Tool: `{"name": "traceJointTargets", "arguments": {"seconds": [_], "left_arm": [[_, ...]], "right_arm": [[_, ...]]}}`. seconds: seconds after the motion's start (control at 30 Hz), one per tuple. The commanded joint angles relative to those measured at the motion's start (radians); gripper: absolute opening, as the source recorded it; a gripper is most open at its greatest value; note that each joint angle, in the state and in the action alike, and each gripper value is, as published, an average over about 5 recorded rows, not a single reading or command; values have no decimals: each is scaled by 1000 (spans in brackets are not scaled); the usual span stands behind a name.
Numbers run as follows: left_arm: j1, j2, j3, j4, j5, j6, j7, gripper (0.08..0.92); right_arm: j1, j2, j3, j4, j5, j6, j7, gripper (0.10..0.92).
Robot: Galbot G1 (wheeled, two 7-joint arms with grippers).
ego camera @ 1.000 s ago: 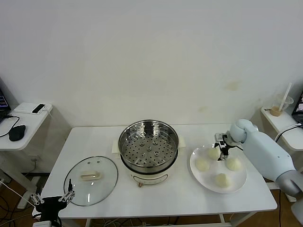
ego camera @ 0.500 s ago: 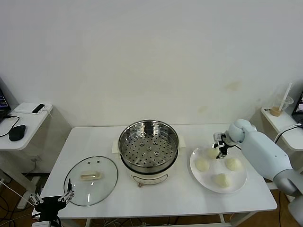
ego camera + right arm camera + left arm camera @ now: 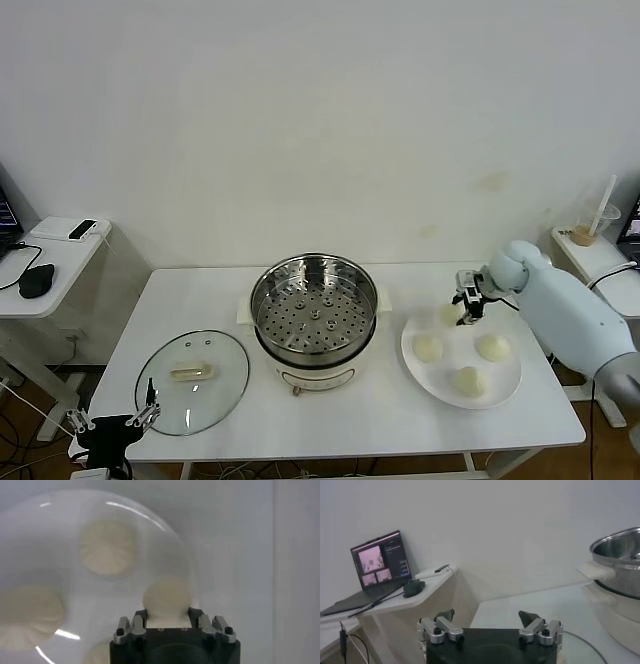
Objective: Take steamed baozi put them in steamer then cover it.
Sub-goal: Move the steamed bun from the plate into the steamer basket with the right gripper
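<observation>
Right gripper, centre-right of the head view: fingers clamped around one baozi, raised just above the plate's rear edge. Steamer, frame centre, lies leftward; tray bare. Left gripper, lower-left corner: spread wide, empty.

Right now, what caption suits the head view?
Right gripper shut on a baozi over the plate; steamer uncovered.

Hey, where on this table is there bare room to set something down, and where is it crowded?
Bare tabletop lies behind the cover, left of the steamer. Another strip runs along the front edge between steamer and plate. The right end is crowded: three baozi sit on the plate, and the right tool is shut on a fourth above its far rim.
</observation>
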Motion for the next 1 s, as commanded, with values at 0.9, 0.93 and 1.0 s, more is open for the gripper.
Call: {"name": "traceJointTargets", "arguments": {"seconds": [0.9,0.93,1.0], "left_arm": [[6,21,-10,-11,-18,1,0,823],[6,21,-12,-11,-18,1,0,823],[6,20,-17,-13,-21,2,0,823]], "right_arm": [[533,316,-523,153,470,52,103,539],[541,330,-550,153,466,68,111,537],[554,351,-608,153,453,107,129,535]]}}
